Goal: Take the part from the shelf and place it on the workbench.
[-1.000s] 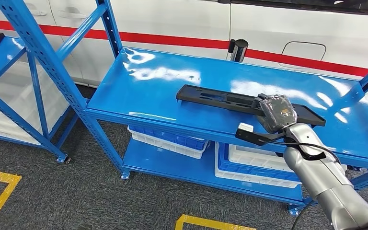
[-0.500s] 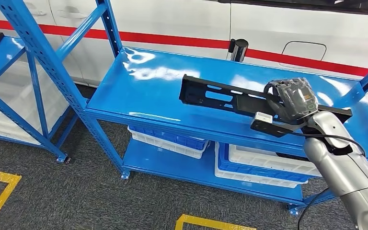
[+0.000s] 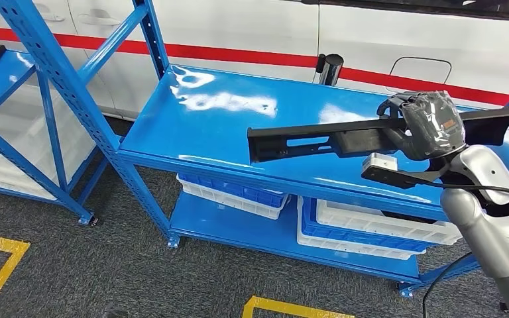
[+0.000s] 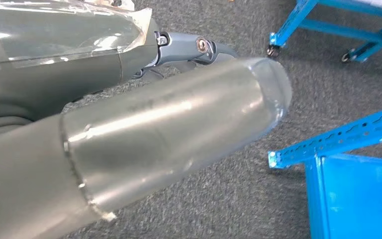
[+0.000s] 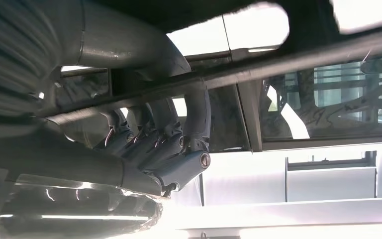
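We find the long black part [image 3: 331, 139] lifted clear above the shelf [image 3: 192, 126] near its front edge, our right hand [image 3: 427, 126] wrapped around it toward one end. It looks rigid; gripped off-centre, the free end may sag or twist, so a mid-length hold would suit better.

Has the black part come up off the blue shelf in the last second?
Yes. The black part, gripped by the right hand, has risen off the blue shelf and turned on edge, its right end now reaching the shelf's right upright.

You see a silver arm [image 3: 487, 218] with a black cable along it, a dark grey hand [image 3: 427, 124] under clear wrap bearing an orange mark, and screw-headed fingers [image 5: 179, 159].
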Action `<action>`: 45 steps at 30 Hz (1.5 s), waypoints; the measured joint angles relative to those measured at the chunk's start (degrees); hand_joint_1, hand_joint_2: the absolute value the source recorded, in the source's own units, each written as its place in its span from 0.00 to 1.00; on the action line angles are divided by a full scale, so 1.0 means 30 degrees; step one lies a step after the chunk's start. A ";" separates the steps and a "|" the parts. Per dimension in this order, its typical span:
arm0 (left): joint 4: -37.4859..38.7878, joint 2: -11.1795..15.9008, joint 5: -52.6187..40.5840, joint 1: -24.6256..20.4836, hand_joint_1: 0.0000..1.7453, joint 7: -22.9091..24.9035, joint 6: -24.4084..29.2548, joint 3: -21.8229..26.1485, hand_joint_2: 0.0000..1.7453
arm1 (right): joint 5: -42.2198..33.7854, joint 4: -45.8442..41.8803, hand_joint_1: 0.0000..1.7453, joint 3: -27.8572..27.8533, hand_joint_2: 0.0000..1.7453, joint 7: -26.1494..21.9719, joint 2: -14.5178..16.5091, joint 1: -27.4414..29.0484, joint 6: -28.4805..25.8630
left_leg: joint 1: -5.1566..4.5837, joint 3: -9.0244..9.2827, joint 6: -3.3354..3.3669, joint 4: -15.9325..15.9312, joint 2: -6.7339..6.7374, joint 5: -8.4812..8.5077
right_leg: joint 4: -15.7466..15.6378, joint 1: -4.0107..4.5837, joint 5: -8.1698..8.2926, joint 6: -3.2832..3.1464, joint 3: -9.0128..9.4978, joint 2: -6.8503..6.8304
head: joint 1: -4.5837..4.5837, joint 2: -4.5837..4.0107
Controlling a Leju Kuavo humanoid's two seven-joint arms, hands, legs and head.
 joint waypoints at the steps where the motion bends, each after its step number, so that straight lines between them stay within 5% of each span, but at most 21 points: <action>1: -0.0111 -0.0009 0.0006 0.0020 0.00 0.0000 0.0137 0.0002 0.00 | 0.0025 -0.0047 0.87 -0.0015 1.00 -0.0011 -0.0024 0.0031 0.0004 | 0.0000 0.0000 0.0000 0.0000 0.0000 0.0000 | 0.0000 0.0000 0.0000 0.0000 0.0000 0.0000 | -0.0004 0.0000; 31: 0.1802 -0.0042 -0.0774 -0.1074 0.00 0.1513 -0.0971 0.0146 0.00 | 0.0881 -0.1909 0.87 -0.1007 1.00 0.0494 -0.0526 0.1887 -0.0197 | -0.0004 -0.0009 0.0007 0.0004 -0.0001 -0.0008 | -0.0007 0.0000 0.0002 0.0004 0.0000 -0.0001 | -0.0004 0.0000; 35: 0.1813 -0.0025 -0.0829 -0.1167 0.00 0.1756 -0.1128 0.0118 0.00 | 0.1034 -0.1985 0.87 -0.1250 1.00 0.0552 -0.0501 0.1941 -0.0168 | 0.0027 0.0198 0.0403 -0.0230 0.0025 0.0135 | -0.0117 -0.0149 0.0057 0.0253 0.0027 -0.0040 | -0.0009 0.0000; 37: 0.1816 -0.0053 -0.0904 -0.1210 0.00 0.1840 -0.1137 0.0093 0.00 | 0.1060 -0.1998 0.87 -0.1390 1.00 0.0559 -0.0497 0.1897 -0.0118 | 0.0166 0.0436 0.0551 -0.0518 0.0056 0.0361 | 0.1063 -0.0111 -0.0625 0.0115 -0.0492 -0.0062 | 0.0026 0.0000; 39: 0.1820 -0.0069 -0.1002 -0.1230 0.00 0.1916 -0.1128 0.0051 0.00 | 0.1064 -0.1951 0.87 -0.1432 1.00 0.0554 -0.0479 0.1875 -0.0044 | 0.0167 0.0435 0.0596 -0.0564 0.0069 0.0408 | 0.3803 -0.0130 -0.1849 -0.0074 -0.1687 -0.0070 | 0.0042 0.0000; 41: 0.1822 -0.0084 -0.1091 -0.1230 0.00 0.1969 -0.1099 0.0011 0.00 | 0.1064 -0.1847 0.87 -0.1428 1.00 0.0546 -0.0442 0.1896 0.0002 | 0.0149 0.0413 0.0580 -0.0555 0.0059 0.0398 | 0.5737 -0.0135 -0.2501 -0.0017 -0.2517 -0.0071 | 0.0036 0.0000; 42: 0.1824 -0.0093 -0.1118 -0.1230 0.00 0.1978 -0.1088 -0.0002 0.00 | 0.1062 -0.1796 0.87 -0.1430 1.00 0.0545 -0.0426 0.1900 0.0005 | 0.0157 0.0415 0.0550 -0.0539 0.0043 0.0383 | 0.5551 -0.0157 -0.2362 0.0110 -0.2361 -0.0074 | 0.0037 0.0000; 45: 0.1829 -0.0106 -0.1140 -0.1251 0.00 0.1983 -0.1088 -0.0009 0.00 | 0.1040 -0.1714 0.87 -0.1468 1.00 0.0532 -0.0410 0.1890 0.0002 | 0.0206 0.0380 0.0243 -0.0288 -0.0045 0.0192 | 0.1801 -0.0271 -0.1116 0.0503 -0.0278 -0.0058 | 0.0057 0.0000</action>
